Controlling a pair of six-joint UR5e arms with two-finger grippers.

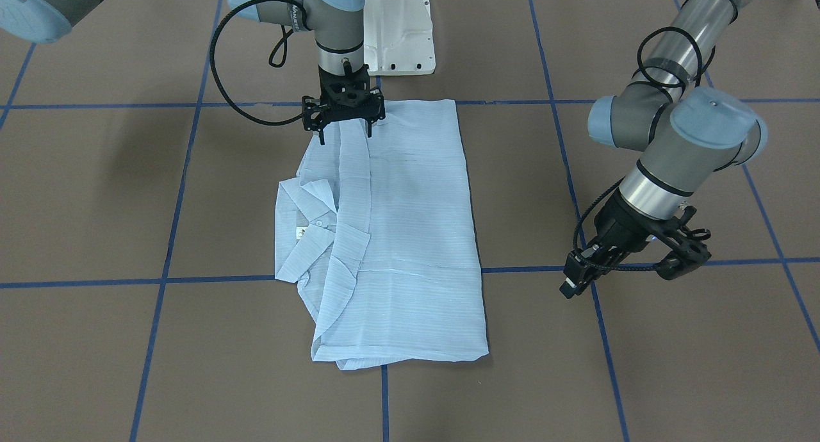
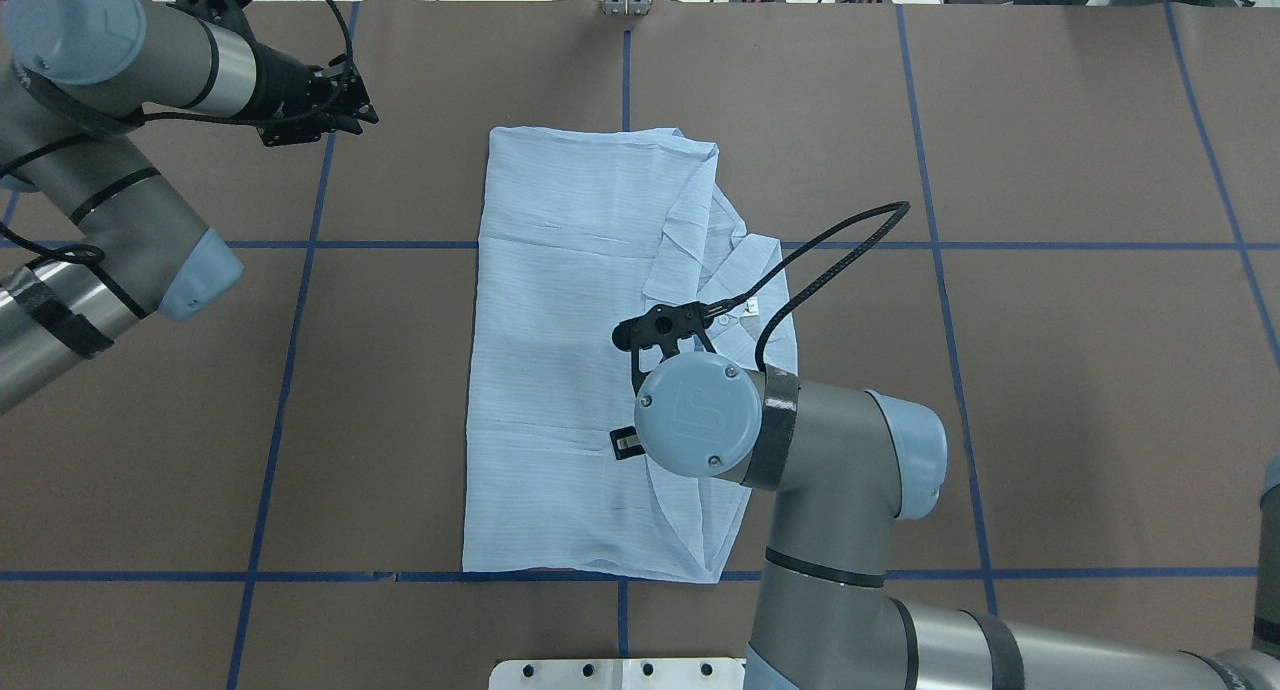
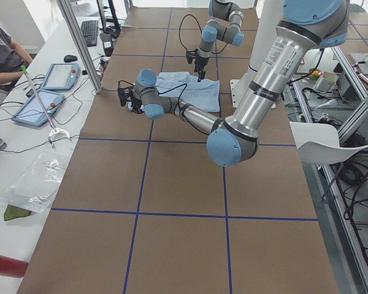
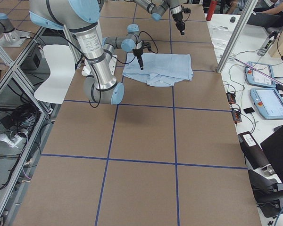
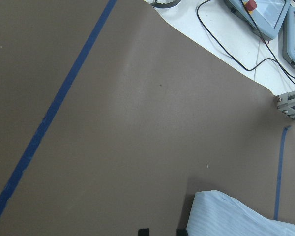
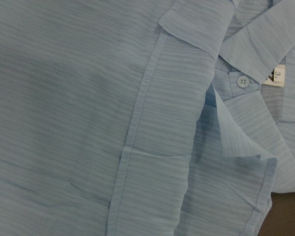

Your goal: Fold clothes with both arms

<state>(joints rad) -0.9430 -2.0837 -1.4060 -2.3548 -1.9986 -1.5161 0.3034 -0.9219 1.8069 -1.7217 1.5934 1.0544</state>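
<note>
Two grippers, one nearer: the right gripper point(image 1: 344, 133), fingers spread, has the shirt point(image 1: 410, 237) directly beneath, its length running away; the left gripper point(image 1: 631, 266), opening unclear, stands well aside.

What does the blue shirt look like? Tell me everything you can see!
The shirt is pale blue, thin, finely striped cloth, folded into a long rectangle lying flat on the brown table. Its pointed collar sticks out of one long side, showing a small white button and a neck label. The right claw hangs open at the shirt's end nearest the robot; whether it touches the cloth I cannot tell.
</note>
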